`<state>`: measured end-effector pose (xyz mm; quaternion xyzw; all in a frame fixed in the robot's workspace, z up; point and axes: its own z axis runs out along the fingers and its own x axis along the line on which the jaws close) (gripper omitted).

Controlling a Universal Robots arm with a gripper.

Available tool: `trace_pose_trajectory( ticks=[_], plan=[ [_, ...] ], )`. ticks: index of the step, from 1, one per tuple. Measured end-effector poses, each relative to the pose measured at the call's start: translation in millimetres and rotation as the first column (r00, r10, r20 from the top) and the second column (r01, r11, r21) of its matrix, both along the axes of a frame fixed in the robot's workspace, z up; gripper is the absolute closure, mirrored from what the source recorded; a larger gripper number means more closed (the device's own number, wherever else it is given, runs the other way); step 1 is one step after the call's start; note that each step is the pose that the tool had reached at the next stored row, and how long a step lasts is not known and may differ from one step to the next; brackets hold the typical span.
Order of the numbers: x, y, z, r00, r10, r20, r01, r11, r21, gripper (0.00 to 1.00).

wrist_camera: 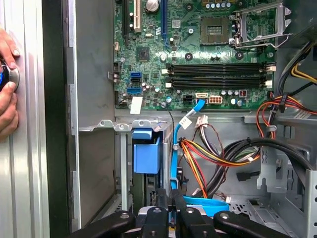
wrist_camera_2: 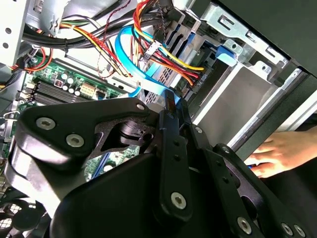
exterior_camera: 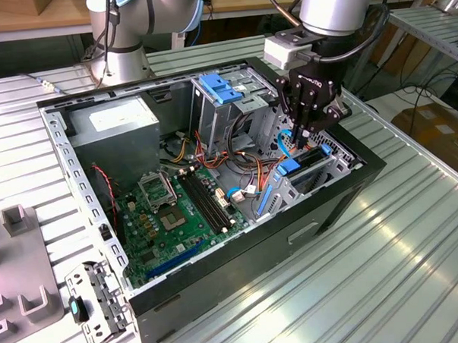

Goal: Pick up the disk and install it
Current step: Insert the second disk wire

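The disk [exterior_camera: 311,159] stands on edge in the grey drive cage [exterior_camera: 309,189] at the case's front corner, on the exterior view's right. Only its dark top edge and blue rails [exterior_camera: 288,167] show. In the first wrist view a blue rail tab [wrist_camera: 146,151] sticks out of the cage slot. My gripper [exterior_camera: 305,141] hangs just above the cage, its fingers close together. In both wrist views the fingertips [wrist_camera_2: 168,106] meet beside a blue flat cable [wrist_camera: 174,148]. I cannot tell whether the gripper [wrist_camera: 170,199] pinches that cable.
The open computer case holds a green motherboard [exterior_camera: 170,212], a grey power supply [exterior_camera: 120,119], a blue-topped upper cage [exterior_camera: 221,88] and loose wire bundles [wrist_camera: 208,156]. A person's hand [wrist_camera: 7,74] holds a small round thing beside the case. Grey fixtures [exterior_camera: 20,256] lie at the exterior view's left.
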<state>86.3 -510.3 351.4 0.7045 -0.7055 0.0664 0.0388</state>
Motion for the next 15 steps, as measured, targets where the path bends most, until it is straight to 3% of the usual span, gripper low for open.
trace_pose_trajectory(
  ticks=[3,5,11,15],
  plan=[
    [-0.9,-1.1,0.0,1.0000,0.001,0.0007,-0.001,0.9997,0.0241,0.84],
    [-1.8,-3.4,-0.2,1.0000,0.001,0.0010,-0.001,0.9995,0.0327,0.84],
    [-2.2,-15.1,-0.4,1.0000,0.002,0.0028,-0.002,0.9994,0.0355,0.84],
    [-3.2,-20.4,-0.4,1.0000,0.003,0.0092,-0.003,0.9993,0.0366,0.84]
  ],
)
